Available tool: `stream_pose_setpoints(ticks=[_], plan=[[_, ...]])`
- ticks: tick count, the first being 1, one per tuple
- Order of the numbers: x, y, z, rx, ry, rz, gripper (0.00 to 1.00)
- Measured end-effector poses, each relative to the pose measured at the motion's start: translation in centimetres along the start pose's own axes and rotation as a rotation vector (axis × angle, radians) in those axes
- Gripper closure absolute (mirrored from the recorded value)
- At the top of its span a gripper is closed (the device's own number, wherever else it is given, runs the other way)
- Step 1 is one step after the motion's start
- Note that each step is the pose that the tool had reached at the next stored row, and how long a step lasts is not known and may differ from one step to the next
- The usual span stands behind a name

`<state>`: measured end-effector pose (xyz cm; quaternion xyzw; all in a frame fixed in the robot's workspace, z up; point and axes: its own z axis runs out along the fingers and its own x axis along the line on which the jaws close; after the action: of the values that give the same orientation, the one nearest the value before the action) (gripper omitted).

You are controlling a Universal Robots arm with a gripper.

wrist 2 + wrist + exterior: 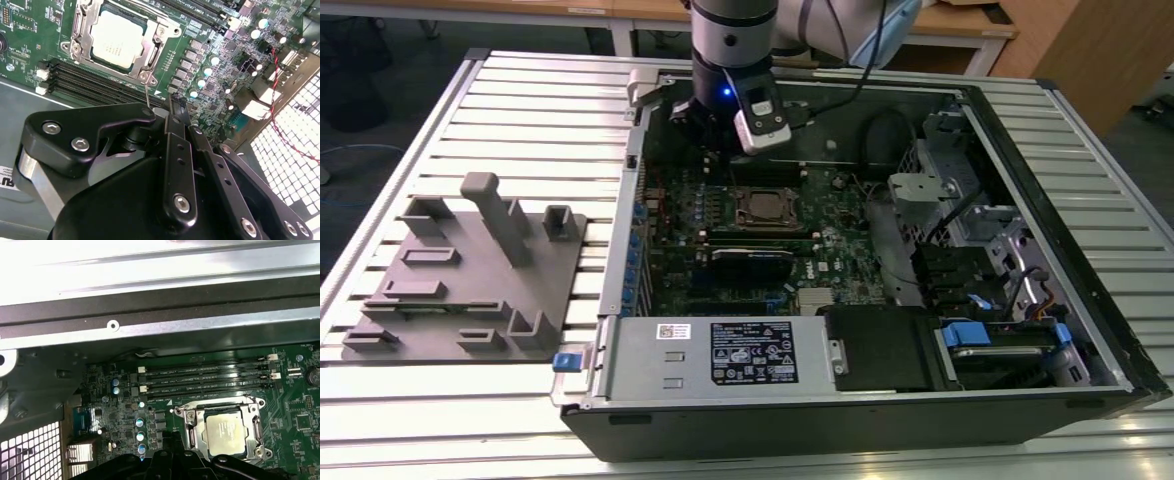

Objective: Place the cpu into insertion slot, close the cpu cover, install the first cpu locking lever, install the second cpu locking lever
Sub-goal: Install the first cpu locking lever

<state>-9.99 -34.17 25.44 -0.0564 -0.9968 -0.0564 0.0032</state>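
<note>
Just past the clenched pincer [171,102], the chip [117,40] lay under its cover [82,30]; one thin lever [146,95] probably needed pushing down.

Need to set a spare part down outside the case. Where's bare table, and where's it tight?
Bare table slats lie nearer the camera than the grey fixture and beyond it. Another bare strip runs beside the computer case on the exterior view's right. Inside the case, around the cpu, the board is crowded.
</note>
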Motion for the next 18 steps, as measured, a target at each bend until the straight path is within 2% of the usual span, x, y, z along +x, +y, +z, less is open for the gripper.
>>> stream_pose_setpoints(ticks=[8, 10, 11, 13, 14, 15, 18], plan=[[0.0, 0.0, 0.0, 0.0013, 0.0118, -0.105, 0.9], [0.0, -0.01, 0.01, -0.0016, 0.0142, -0.125, 0.9], [0.0, -0.01, 0.03, -0.0094, 0.0151, -0.13, 0.9], [0.0, -0.01, 0.04, -0.0391, 0.0174, -0.136, 0.9], [0.0, -0.01, 0.05, -0.0492, 0.0181, -0.139, 0.9], [0.0, -0.03, 0.05, -0.0541, 0.0186, -0.141, 0.9], [0.03, -0.08, 0.09, -0.0623, 0.0201, -0.149, 0.9]])
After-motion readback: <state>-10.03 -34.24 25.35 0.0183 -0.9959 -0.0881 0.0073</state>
